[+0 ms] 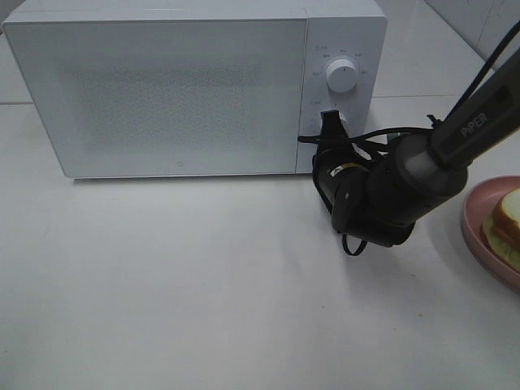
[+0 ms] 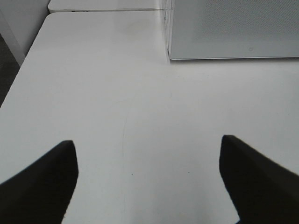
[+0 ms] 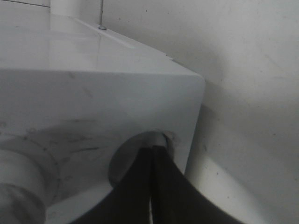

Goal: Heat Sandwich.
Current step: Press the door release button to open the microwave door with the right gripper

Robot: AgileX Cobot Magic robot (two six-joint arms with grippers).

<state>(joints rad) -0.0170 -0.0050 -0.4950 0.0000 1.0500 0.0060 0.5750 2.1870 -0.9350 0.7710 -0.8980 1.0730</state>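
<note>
The sandwich (image 1: 505,223), pale bread with a yellow-green filling, lies on a pink plate (image 1: 474,218) at the table's right edge. The white microwave (image 1: 162,89) stands at the back with its door closed. My right gripper (image 1: 331,122) is shut, and its tips rest against the round lower control on the microwave's panel, below the upper knob (image 1: 341,75). In the right wrist view the shut gripper (image 3: 152,156) meets a round recess (image 3: 128,151) in the panel. My left gripper (image 2: 147,142) is open over bare table, holding nothing, with the microwave's corner (image 2: 233,28) ahead of it.
The right arm (image 1: 455,142) reaches across from the right, passing just beyond the plate's far side. White tabletop (image 1: 179,284) spreads in front of the microwave. The table's left edge (image 2: 18,74) shows in the left wrist view.
</note>
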